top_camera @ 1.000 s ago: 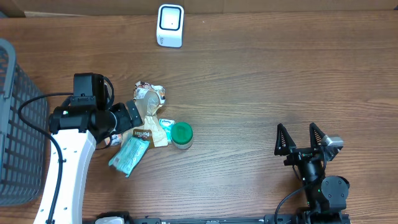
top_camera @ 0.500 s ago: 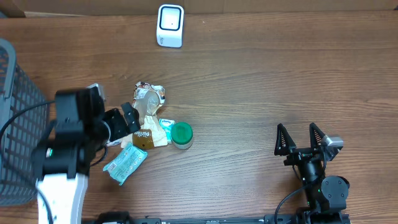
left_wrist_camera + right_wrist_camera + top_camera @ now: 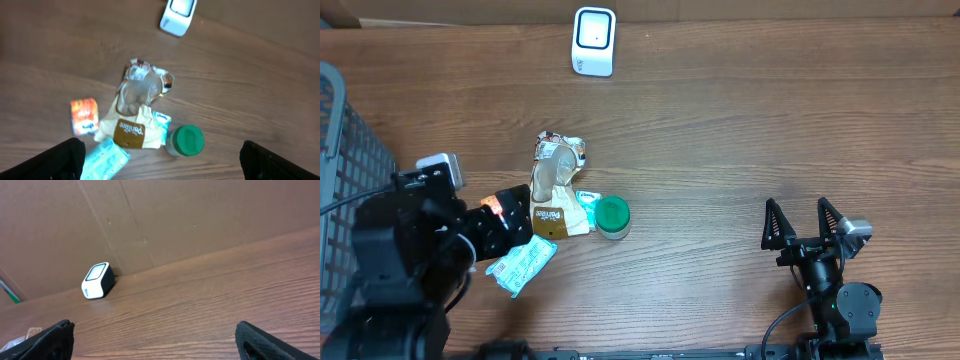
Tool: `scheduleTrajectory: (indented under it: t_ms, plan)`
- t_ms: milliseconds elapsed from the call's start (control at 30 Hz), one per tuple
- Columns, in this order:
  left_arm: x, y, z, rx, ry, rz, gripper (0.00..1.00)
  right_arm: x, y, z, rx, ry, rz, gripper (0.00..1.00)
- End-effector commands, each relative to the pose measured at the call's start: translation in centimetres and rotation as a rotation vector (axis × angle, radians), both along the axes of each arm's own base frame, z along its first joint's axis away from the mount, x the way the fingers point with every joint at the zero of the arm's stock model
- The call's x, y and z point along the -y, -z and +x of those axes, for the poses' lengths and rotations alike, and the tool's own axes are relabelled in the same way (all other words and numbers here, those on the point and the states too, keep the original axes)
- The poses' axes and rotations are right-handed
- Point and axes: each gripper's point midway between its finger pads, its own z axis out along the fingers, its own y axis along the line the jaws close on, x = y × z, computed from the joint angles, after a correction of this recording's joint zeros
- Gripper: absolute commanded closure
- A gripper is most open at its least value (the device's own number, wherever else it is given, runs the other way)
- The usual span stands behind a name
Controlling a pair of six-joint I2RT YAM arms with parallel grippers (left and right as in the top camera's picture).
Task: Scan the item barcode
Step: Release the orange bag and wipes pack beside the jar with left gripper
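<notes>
Left fingers were spread wide at the bottom corners of the wrist view, holding nothing. They hung above the pile at the left middle of the overhead frame. Right fingers were wide too, and empty, parked at the lower right, well apart from everything.

Nothing was picked yet, so the item to scan was somewhere in that pile. The bread bag lay crumpled in the middle. A green-lidded jar stood just beside its lower right corner. An orange box lay to its left, and a teal packet was below it. No barcode showed on any of them from here. The scanner sat at the top centre of the counter, well clear of the pile, with a basket off at the left edge.

The step in hand looked like choosing and grasping one piece. The jar seemed the clean pick, being rigid, upright and free on its outer side. The fingers should come straight down with one on each side of the lid. They should close without nudging the bag, lift clear, then turn the label toward the scanner's window.
</notes>
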Motion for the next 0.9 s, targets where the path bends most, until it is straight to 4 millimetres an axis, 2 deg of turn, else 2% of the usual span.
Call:
scheduleTrajectory:
  t_ms: [0, 100, 167, 267, 400, 700, 867]
  plan:
    - [0.4, -4.5, -1.0, 0.126, 0.097, 0.108, 0.0, 0.0, 0.2, 0.0, 0.002, 0.005, -0.003, 0.0]
    - [0.4, -6.3, -1.9, 0.17, 0.125, 0.157, 0.0, 0.0, 0.2, 0.0, 0.002, 0.005, -0.003, 0.0]
    - [0.0, -6.7, -2.5, 0.168, 0.118, 0.191, 0.0, 0.0, 0.2, 0.0, 0.002, 0.005, -0.003, 0.0]
    - [-1.5, -6.6, -3.3, 0.133, 0.056, 0.243, 0.0, 0.0, 0.2, 0.0, 0.002, 0.005, -0.003, 0.0]
    - [-1.6, -6.0, -3.7, 0.107, 0.068, 0.267, 0.0, 0.0, 0.2, 0.0, 0.002, 0.005, -0.003, 0.0]
    - [-1.6, -5.9, -3.6, 0.105, 0.068, 0.266, 0.0, 0.0, 0.2, 0.0, 0.002, 0.005, -0.003, 0.0]
    - [-1.5, -6.6, -2.6, 0.143, 0.061, 0.256, 0.0, 0.0, 0.2, 0.0, 0.002, 0.005, -0.003, 0.0]
